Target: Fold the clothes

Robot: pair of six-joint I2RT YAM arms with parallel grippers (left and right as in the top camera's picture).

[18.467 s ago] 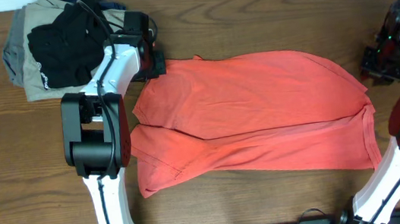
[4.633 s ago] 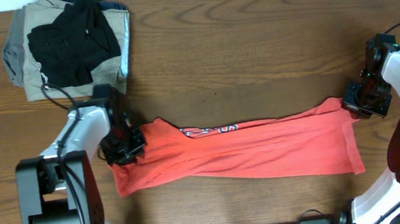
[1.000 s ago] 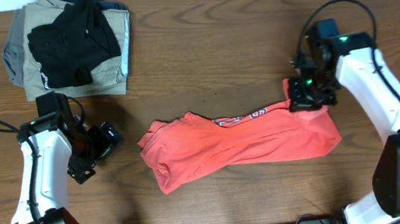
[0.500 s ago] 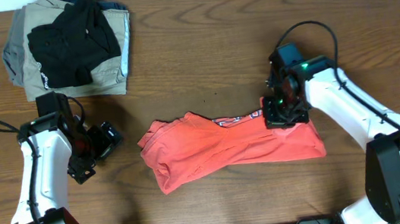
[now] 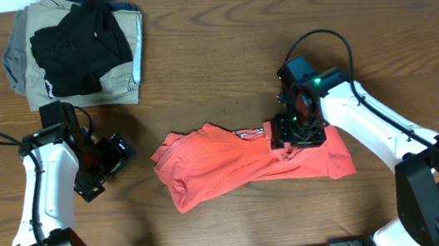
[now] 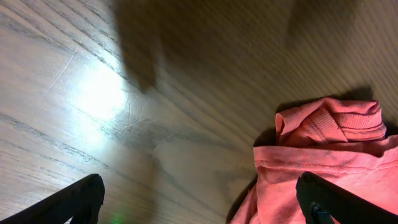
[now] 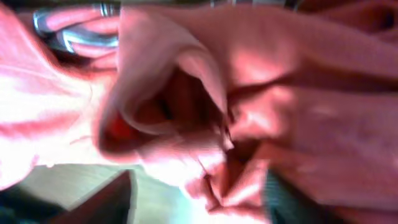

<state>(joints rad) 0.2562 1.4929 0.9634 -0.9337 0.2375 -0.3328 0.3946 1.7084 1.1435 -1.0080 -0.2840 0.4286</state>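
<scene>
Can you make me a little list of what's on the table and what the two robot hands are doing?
clothes to fold: red-orange T-shirt, bunched up mid-table
left gripper: open, empty, left of the T-shirt, not touching it
right gripper: fingers apart, down on the T-shirt's right part
other clothes: black garment on top of a khaki pile, far left corner
table: brown wood
</scene>
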